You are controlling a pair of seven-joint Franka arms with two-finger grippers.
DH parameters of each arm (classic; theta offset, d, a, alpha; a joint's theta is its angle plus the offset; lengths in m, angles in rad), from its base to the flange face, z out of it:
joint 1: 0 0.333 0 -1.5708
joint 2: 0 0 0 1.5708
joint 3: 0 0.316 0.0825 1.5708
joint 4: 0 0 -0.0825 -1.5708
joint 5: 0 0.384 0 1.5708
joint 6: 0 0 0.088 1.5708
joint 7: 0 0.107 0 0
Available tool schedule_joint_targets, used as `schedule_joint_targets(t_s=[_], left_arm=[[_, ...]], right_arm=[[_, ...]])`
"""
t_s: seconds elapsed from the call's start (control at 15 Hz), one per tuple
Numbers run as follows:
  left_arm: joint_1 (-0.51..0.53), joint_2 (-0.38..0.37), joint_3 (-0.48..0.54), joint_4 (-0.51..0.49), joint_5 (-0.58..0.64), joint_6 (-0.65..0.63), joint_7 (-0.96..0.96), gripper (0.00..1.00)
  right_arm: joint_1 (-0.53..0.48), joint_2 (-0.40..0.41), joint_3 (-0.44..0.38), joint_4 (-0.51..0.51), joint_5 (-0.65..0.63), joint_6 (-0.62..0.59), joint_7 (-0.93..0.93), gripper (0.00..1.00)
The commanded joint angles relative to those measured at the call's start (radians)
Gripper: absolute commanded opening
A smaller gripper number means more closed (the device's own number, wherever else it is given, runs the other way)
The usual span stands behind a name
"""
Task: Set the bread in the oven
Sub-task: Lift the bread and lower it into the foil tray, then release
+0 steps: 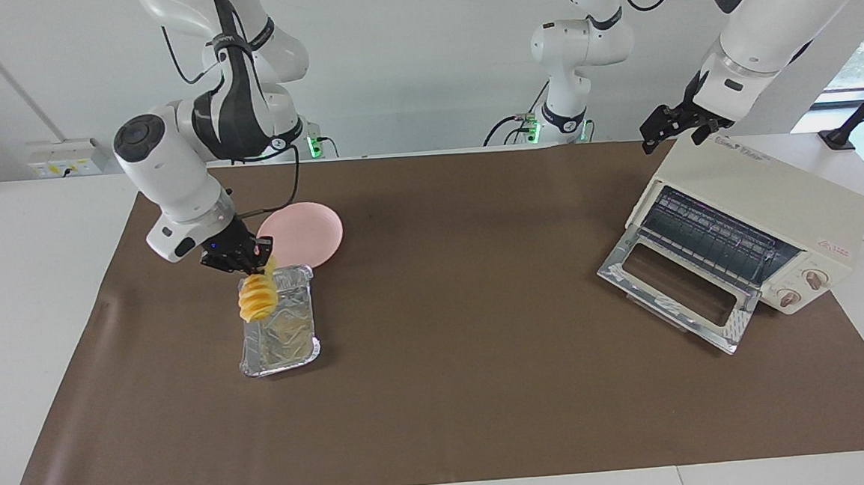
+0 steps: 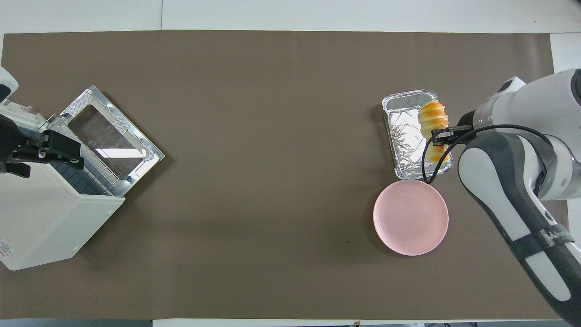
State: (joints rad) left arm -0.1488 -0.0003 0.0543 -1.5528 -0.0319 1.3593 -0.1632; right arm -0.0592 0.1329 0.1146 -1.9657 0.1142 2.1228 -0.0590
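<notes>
Overall, a brown mat [image 1: 456, 391] covers most of the table in both views. The oven [image 1: 765, 229], the biggest object, sits at the right of the facing view and at the left edge of the overhead view, at the left arm's end of the table. Its glass door [image 1: 679, 291] is dropped open toward the middle of the mat, the wire rack [image 1: 709, 239] shows inside, and two round knobs [image 1: 802, 287] sit on its front panel.

The right arm [image 1: 172, 168] enters from the upper left of the facing view and the right edge of the overhead view. Its right gripper [image 1: 253, 259] is clamped tight on the middle of the bread [image 1: 256, 300], which hangs off the table, ridged and golden, over the foil tray [image 1: 288, 349] at the left centre of the facing view. In the overhead view the bread [image 2: 434, 125] shows over the tray's edge toward the right arm's end of the table. The pink plate [image 1: 310, 231] lies bare beside the tray, nearer to the robots.

The left gripper [image 1: 676, 126] hovers over the oven's top rear corner in the upper right of the facing view, waiting, jaws fully spread and holding nothing.
</notes>
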Motion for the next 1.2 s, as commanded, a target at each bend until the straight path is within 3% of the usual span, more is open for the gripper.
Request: schedule_joint_targets(t_s=[0.0,0.86,0.93,1.0,1.06,1.13], left_arm=[[0.005,-0.017,0.003,-0.010,-0.016,-0.006,0.007,1.00],[0.005,-0.018,0.003,-0.010,-0.016,-0.006,0.007,1.00],[0.005,-0.018,0.003,-0.010,-0.016,-0.006,0.007,1.00],[0.005,-0.018,0.003,-0.010,-0.016,-0.006,0.007,1.00],[0.005,-0.018,0.003,-0.010,-0.016,-0.006,0.007,1.00],[0.005,-0.018,0.003,-0.009,-0.016,-0.006,0.007,1.00]], right_arm=[[0.012,0.037,0.004,0.027,-0.002,0.035,-0.010,0.00],[0.022,0.126,0.008,-0.055,0.005,0.180,-0.007,0.02],[0.036,0.128,0.007,-0.053,0.005,0.193,-0.011,0.29],[0.036,0.132,0.007,-0.044,0.005,0.195,-0.013,0.65],[0.033,0.132,0.007,-0.038,0.001,0.192,-0.016,0.94],[0.029,0.132,0.007,-0.019,-0.002,0.181,-0.019,1.00]])
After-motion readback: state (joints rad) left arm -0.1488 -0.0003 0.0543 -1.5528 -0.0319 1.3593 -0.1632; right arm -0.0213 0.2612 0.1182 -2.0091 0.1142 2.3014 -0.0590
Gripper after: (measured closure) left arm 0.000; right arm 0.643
